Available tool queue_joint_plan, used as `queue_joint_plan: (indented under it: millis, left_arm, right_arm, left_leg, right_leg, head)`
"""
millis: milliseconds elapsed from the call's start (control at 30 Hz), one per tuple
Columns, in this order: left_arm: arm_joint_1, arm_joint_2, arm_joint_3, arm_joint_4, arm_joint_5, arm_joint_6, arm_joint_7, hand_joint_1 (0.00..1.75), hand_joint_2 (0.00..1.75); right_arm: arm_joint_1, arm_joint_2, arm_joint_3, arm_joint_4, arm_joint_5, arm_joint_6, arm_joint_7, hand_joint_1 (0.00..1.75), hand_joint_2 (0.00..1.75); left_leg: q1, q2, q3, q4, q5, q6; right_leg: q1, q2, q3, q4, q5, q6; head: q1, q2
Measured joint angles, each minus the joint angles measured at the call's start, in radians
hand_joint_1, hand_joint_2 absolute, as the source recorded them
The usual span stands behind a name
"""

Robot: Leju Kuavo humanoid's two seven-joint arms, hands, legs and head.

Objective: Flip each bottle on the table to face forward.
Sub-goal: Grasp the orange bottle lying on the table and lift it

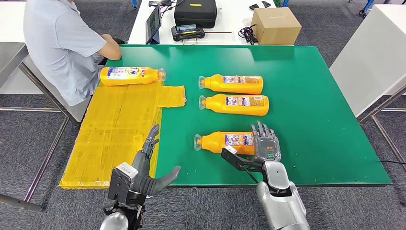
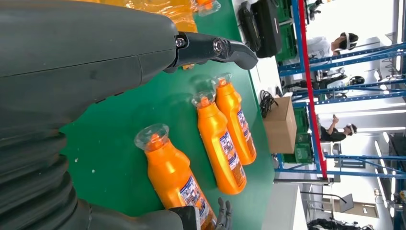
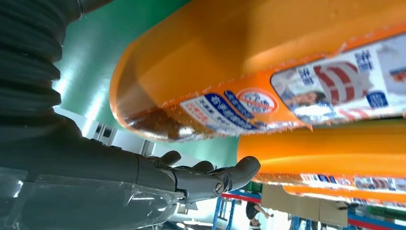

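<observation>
We see 4 orange bottles lying on their sides on the green table (image 1: 316, 124). Nearest bottle (image 1: 224, 142) lies w/ cap to our left; right hand (image 1: 265, 141) sits at its base end, fingers spread flat, thumb out, holding nothing. 2 more bottles (image 1: 235, 104) (image 1: 232, 84) lie side by side behind it. 4th bottle (image 1: 130, 75) rests at the far edge of the yellow mat (image 1: 115, 129), near a seated person (image 1: 64, 43). Left hand (image 1: 148, 165) hovers open, fingers apart, over the mat's near right edge.

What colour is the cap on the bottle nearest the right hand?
Clear, see-through plastic cap on the orange bottle; best in the left wrist view.
</observation>
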Motion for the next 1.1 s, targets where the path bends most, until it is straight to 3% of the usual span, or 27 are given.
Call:
queue_joint_plan:
  millis: [300, 333, 433, 467, 533, 1100]
  left_arm:
    - [-0.012, 0.000, 0.000, 0.026, 0.017, -0.011, 0.006, 0.00, 1.75]
    - [-0.013, 0.000, 0.000, 0.029, 0.018, -0.014, 0.006, 0.00, 1.75]
    - [-0.019, 0.001, 0.000, 0.039, 0.021, -0.021, 0.005, 0.00, 1.75]
    - [-0.022, 0.001, 0.000, 0.043, 0.021, -0.023, 0.004, 0.00, 1.75]
    - [-0.029, 0.001, -0.002, 0.054, 0.024, -0.029, 0.002, 0.00, 1.75]
    - [-0.085, 0.005, -0.031, 0.141, 0.044, -0.051, -0.028, 0.00, 1.75]
  right_arm:
    - [-0.053, -0.008, -0.018, 0.101, -0.002, 0.028, -0.019, 0.05, 1.75]
    - [-0.060, -0.010, -0.019, 0.115, -0.003, 0.029, -0.024, 0.30, 1.75]
    - [-0.079, -0.017, -0.019, 0.154, -0.009, 0.030, -0.039, 1.41, 1.75]
    - [-0.084, -0.019, -0.020, 0.168, -0.016, 0.031, -0.047, 1.60, 1.75]
    - [-0.096, -0.027, -0.021, 0.200, -0.040, 0.032, -0.070, 1.75, 1.75]
    - [-0.184, -0.129, -0.029, 0.398, -0.276, 0.045, -0.252, 1.75, 1.75]
  left_leg:
    - [0.000, 0.003, 0.004, 0.000, 0.000, 0.000]
    - [0.000, 0.004, 0.006, 0.000, -0.001, 0.000]
    - [0.000, 0.006, 0.010, 0.000, -0.002, 0.000]
    - [0.000, 0.006, 0.011, 0.000, -0.002, 0.000]
    - [0.000, 0.006, 0.014, 0.000, -0.003, 0.000]
    - [0.000, 0.002, 0.029, 0.000, -0.005, 0.002]
  right_leg:
    - [0.000, 0.002, 0.003, 0.000, 0.000, 0.000]
    - [0.000, 0.002, 0.003, 0.000, 0.000, 0.000]
    - [0.000, 0.004, 0.006, -0.001, 0.000, -0.001]
    - [0.000, 0.004, 0.006, -0.001, 0.000, -0.001]
    - [0.000, 0.004, 0.004, -0.001, 0.000, -0.001]
    - [0.000, 0.004, 0.017, -0.005, -0.004, 0.001]
  head:
    - [0.000, 0.000]
    - [0.000, 0.000]
    - [0.000, 0.000]
    - [0.000, 0.000]
    - [0.000, 0.000]
    - [0.000, 0.000]
